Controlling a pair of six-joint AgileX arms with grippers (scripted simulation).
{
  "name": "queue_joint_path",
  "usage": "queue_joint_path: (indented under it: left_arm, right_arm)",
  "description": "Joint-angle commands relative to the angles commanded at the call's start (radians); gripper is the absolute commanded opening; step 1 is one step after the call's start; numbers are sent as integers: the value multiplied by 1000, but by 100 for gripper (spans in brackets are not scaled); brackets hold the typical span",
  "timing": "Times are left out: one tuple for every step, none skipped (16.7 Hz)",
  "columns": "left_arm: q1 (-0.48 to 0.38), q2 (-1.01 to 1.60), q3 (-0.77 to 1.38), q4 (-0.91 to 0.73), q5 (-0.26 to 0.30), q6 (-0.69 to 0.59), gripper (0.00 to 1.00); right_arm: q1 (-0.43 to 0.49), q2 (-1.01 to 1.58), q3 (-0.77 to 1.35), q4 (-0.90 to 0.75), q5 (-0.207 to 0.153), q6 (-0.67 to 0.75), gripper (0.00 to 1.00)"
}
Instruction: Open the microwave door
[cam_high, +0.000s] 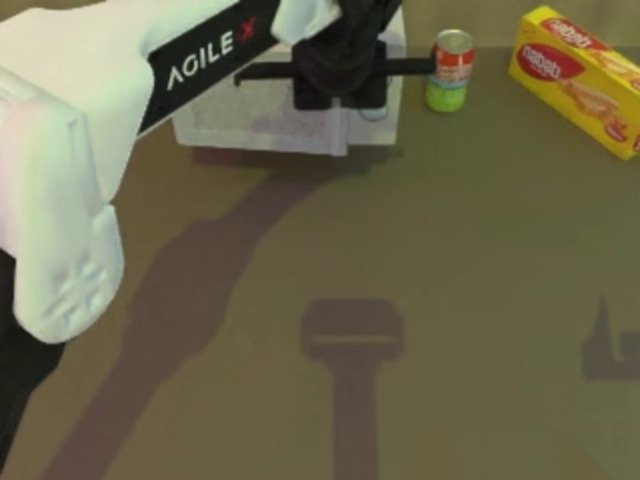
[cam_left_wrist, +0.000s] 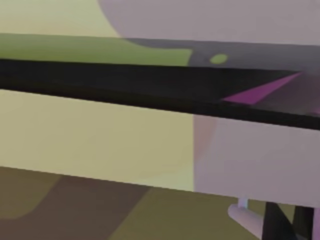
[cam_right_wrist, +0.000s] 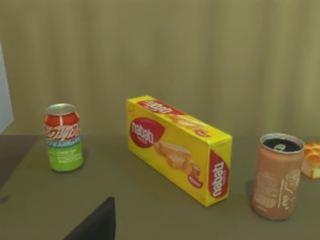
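**Left arm on the microwave front, right arm not in the top view**

Landmark = the microwave (cam_high: 290, 110), off-white box at the far edge of the table (cam_high: 420, 280), left of centre in the top view.

- Left arm reaches in from the near left, over the table and across the microwave's top. Left gripper (cam_high: 338, 78) sits over the box's front right part, black wrist hardware covering that corner.
- Can't tell if the left jaws are apart or together: the arm body hides the fingers from above, and the left wrist view is too close to resolve them.
- Microwave door (cam_high: 265, 122): pale speckled panel along the front face, seen edge-on from above. Can't tell whether it is flush or cracked open.
- Left wrist view: a dark horizontal band across pale yellowish and grey surfaces, table below. Nothing more to read there.
- Red-and-green can (cam_high: 450, 68) stands upright just right of the microwave, close to the gripper's black bar.
- Yellow biscuit box (cam_high: 578, 78) is further right of the microwave, past the can, lying at an angle.
- Right wrist view adds a tan can (cam_right_wrist: 277, 175) upright beyond the biscuit box, away from the microwave.
- Right gripper: only a dark sliver (cam_right_wrist: 95, 222) of it shows in its own wrist view; jaw state unreadable.
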Motion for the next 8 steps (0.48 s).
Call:
queue_joint_path:
  left_arm:
    - [0, 0, 0, 0, 0, 0, 0]
    - [0, 0, 0, 0, 0, 0, 0]
    - [0, 0, 0, 0, 0, 0, 0]
    - [0, 0, 0, 0, 0, 0, 0]
    - [0, 0, 0, 0, 0, 0, 0]
    - [0, 0, 0, 0, 0, 0, 0]
    - [-6, 8, -1, 2, 6, -5, 0]
    - [-6, 6, -4, 4, 6, -2, 0]
  right_arm:
    - [0, 0, 0, 0, 0, 0, 100]
    - [0, 0, 0, 0, 0, 0, 100]
    - [0, 0, 0, 0, 0, 0, 100]
    - [0, 0, 0, 0, 0, 0, 100]
    - [0, 0, 0, 0, 0, 0, 100]
    - [0, 0, 0, 0, 0, 0, 100]
    - [0, 0, 0, 0, 0, 0, 100]
    - [0, 0, 0, 0, 0, 0, 100]
